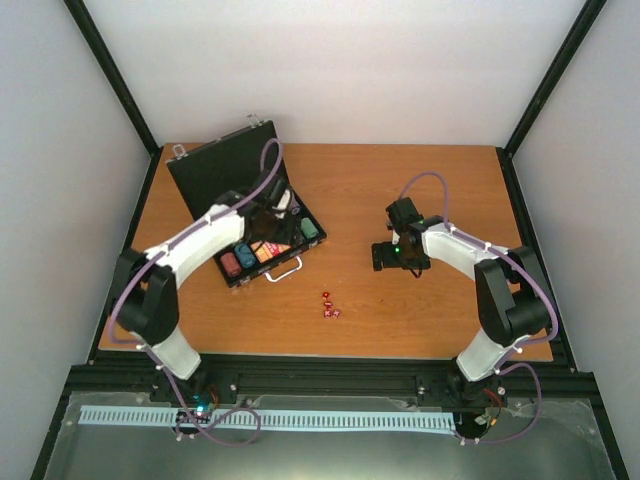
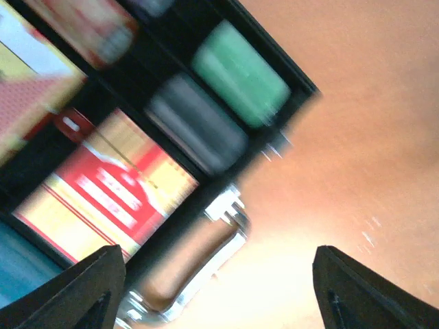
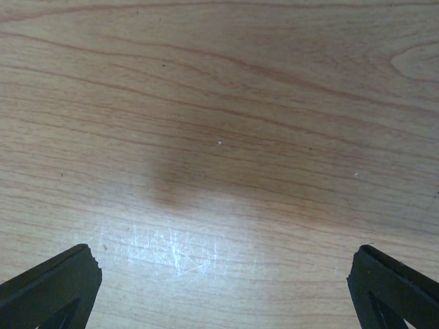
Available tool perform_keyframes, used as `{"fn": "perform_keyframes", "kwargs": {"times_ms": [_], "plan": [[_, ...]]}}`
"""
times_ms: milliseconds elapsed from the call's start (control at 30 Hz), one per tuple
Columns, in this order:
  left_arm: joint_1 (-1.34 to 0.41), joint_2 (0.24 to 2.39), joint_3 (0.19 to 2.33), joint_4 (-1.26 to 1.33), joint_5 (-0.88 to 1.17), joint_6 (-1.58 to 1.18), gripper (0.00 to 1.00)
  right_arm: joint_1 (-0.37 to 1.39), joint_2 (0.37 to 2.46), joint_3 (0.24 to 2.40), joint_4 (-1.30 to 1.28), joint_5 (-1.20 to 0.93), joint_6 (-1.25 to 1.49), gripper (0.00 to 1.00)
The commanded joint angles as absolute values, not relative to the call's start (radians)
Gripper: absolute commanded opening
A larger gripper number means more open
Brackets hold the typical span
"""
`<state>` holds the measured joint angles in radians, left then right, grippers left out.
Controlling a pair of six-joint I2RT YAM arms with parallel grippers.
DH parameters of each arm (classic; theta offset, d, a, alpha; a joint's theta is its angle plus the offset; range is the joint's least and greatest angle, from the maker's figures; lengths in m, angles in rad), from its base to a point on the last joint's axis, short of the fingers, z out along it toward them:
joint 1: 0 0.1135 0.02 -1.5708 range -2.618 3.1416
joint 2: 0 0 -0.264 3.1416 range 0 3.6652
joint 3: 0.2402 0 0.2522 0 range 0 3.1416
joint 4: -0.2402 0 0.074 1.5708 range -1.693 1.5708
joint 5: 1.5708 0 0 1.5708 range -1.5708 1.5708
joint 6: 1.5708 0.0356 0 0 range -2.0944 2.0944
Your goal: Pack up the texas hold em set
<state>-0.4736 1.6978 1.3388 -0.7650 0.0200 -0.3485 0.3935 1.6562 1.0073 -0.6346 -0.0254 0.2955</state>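
Top view alone shows loose dice (image 1: 325, 312); wrist views show left pincer (image 2: 218, 274), right pincer (image 3: 223, 267) spread empty.

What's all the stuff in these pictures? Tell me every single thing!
table: one, orange-brown wood, under everything
briefcase: one, black, lid open, back left of table
handle: one, silver, on briefcase's front edge
chip stacks: at least four, green, dark grey, red, blue, in briefcase slots
card box: one for sure, red and yellow, middle of briefcase
dice: a few, dark red, on table in front of briefcase
left arm: white and black, over briefcase, jaws open
right arm: white and black, over bare table, jaws open
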Motion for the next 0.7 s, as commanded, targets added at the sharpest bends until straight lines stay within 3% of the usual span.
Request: {"fn": "perform_keyframes", "kwargs": {"times_ms": [0, 200, 667], "plan": [[-0.567, 1.588, 1.188, -0.723, 0.115, -0.300, 0.74, 0.397, 1.664, 1.021, -0.626, -0.030, 0.293, 1.00], [-0.717, 1.586, 1.090, -0.669, 0.154, -0.240, 0.63, 0.397, 1.671, 1.029, -0.629, -0.033, 0.290, 1.00], [-0.821, 1.826, 1.237, -0.632, 0.163, -0.266, 0.58, 0.397, 1.655, 1.012, -0.626, -0.033, 0.293, 1.00]]}}
